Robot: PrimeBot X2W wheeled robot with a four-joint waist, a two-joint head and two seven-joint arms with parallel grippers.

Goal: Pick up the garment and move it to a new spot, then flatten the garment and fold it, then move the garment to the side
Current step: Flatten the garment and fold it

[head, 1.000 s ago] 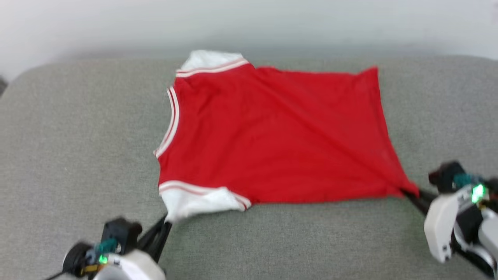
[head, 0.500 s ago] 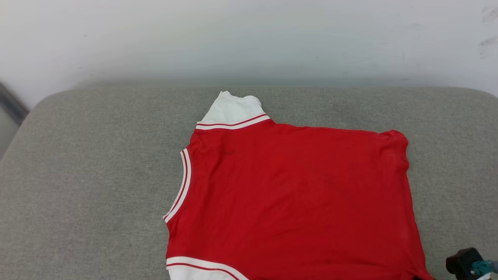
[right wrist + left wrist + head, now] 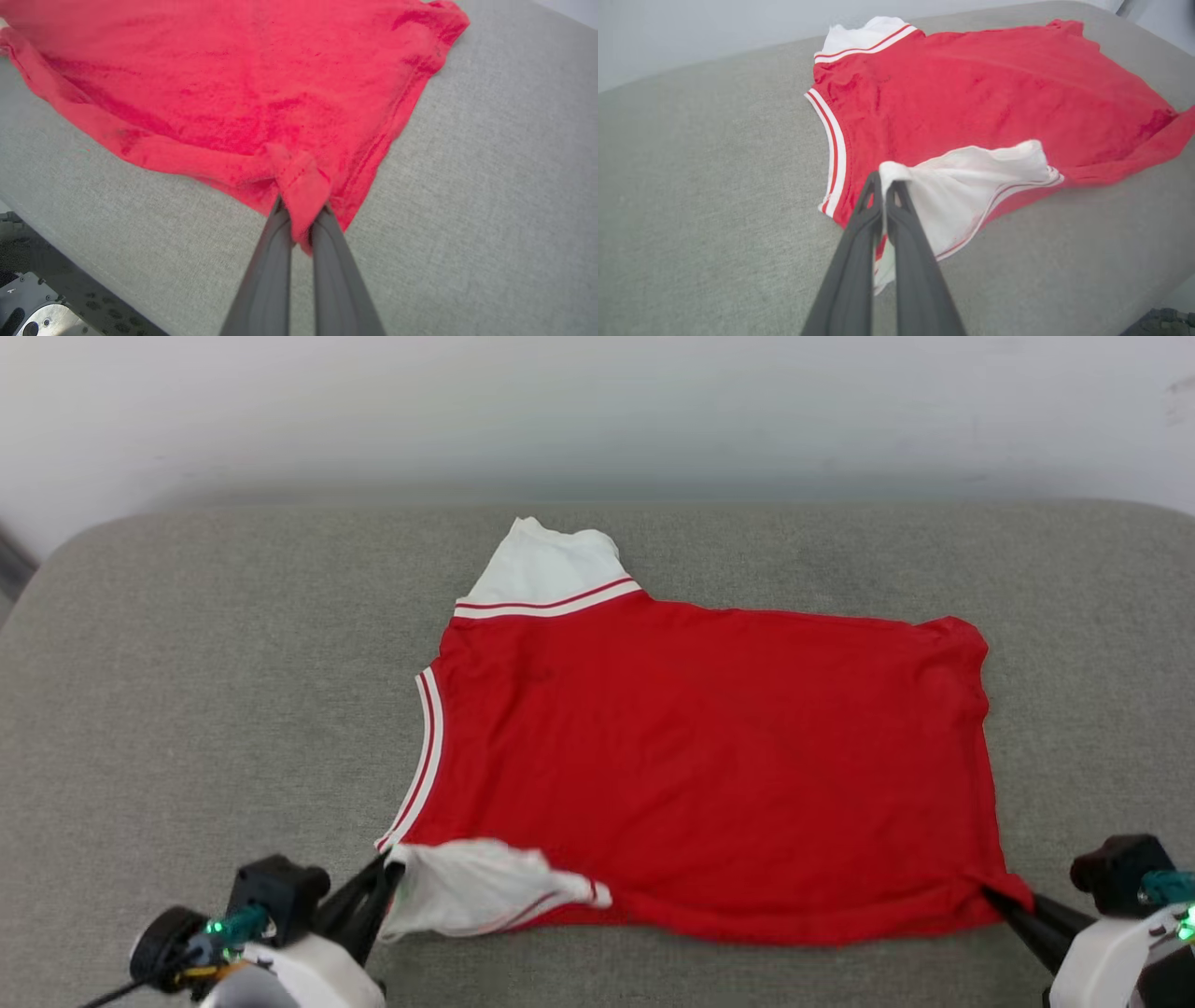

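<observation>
The garment (image 3: 709, 756), a red T-shirt with white sleeves and striped trim, lies spread on the grey cushion (image 3: 187, 709), neckline to the left. My left gripper (image 3: 387, 875) is shut on the near white sleeve (image 3: 971, 182), lifting its edge; the left wrist view has the left gripper (image 3: 885, 179) pinching that white cloth. At the lower right my right gripper (image 3: 994, 896) is shut on the garment's near hem corner. In the right wrist view the right gripper (image 3: 301, 210) holds a bunched red fold of the garment (image 3: 233, 84). The far white sleeve (image 3: 546, 569) lies flat.
The grey cushion (image 3: 490, 186) runs wide on both sides of the garment, with a pale wall (image 3: 597, 411) behind it. Its near edge drops to a dark floor and a metal base (image 3: 28, 303) in the right wrist view.
The head camera has tilted up and back down. The garment now lies flatter and squarer, without the diagonal stretch crease, and sits lower in view. Both grippers still hold their corners.
</observation>
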